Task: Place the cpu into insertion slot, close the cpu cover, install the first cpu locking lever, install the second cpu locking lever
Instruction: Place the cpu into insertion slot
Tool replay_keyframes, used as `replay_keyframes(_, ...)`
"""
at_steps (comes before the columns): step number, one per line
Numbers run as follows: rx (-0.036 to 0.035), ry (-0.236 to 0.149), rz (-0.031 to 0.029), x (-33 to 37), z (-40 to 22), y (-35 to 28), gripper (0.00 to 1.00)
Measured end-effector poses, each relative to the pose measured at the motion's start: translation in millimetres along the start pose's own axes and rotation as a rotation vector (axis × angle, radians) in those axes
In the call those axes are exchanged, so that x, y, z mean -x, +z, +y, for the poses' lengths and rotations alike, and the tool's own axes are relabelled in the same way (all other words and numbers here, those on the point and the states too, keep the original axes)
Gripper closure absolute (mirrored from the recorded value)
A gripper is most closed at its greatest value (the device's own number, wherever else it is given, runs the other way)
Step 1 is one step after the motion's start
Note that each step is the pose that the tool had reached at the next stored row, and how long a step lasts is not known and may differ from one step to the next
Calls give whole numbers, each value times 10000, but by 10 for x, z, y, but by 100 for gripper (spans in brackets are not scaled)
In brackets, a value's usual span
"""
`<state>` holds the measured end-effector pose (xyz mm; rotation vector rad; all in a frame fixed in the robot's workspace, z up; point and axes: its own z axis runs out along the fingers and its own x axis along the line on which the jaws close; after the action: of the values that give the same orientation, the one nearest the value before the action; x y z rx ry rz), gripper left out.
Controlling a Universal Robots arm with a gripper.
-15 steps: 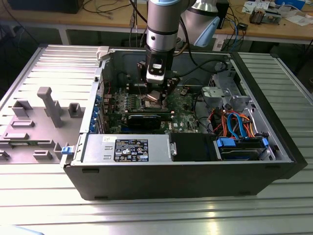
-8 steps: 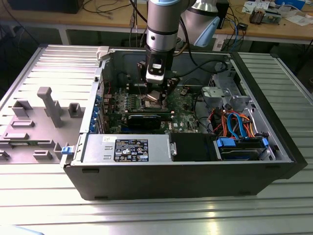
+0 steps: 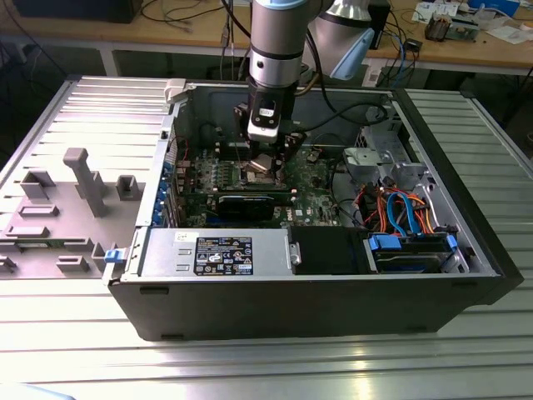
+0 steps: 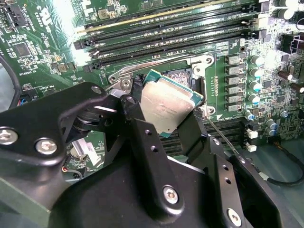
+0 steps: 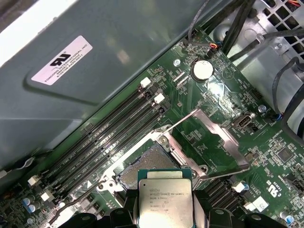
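Exterior view gives you the arm reaching down into the open computer case, over the green circuit board. In the second wrist view your gripper is clamped on the cpu, one black finger on each of two opposite edges. The chip hangs tilted with its silver-grey top showing. It sits over the insertion slot, which lies beside the long memory slots; you cannot tell whether it touches the slot. In the first wrist view the cpu cover is swung open, clear of the slot. The second wrist view shows a thin wire locking lever standing free at the slot's edge.
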<state>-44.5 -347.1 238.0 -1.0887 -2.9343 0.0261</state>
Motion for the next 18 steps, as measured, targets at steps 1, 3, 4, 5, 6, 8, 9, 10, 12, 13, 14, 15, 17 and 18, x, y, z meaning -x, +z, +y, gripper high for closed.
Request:
replay_keyframes(1, 0, 12, 0, 0, 0, 0, 45)
replay_keyframes(3, 0, 42, 1, 0, 0, 0, 45)
replay_keyframes(4, 0, 49, 1, 0, 0, 0, 45)
replay_keyframes(5, 0, 57, 1, 0, 0, 0, 45)
replay_keyframes(6, 0, 67, 1, 0, 0, 0, 45)
replay_keyframes(8, 0, 99, 2, 0, 0, 0, 45)
replay_keyframes(9, 0, 107, 2, 0, 0, 0, 45)
replay_keyframes(10, 0, 114, 2, 0, 0, 0, 45)
replay_keyframes(12, 1, 141, 3, 0, 0, 0, 45)
replay_keyframes(13, 1, 147, 2, 0, 0, 0, 45)
replay_keyframes(14, 1, 154, 3, 0, 0, 0, 45)
replay_keyframes(15, 1, 162, 3, 0, 0, 0, 45)
replay_keyframes(17, 0, 180, 3, 0, 0, 0, 45)
replay_keyframes(18, 1, 188, 3, 0, 0, 0, 45)
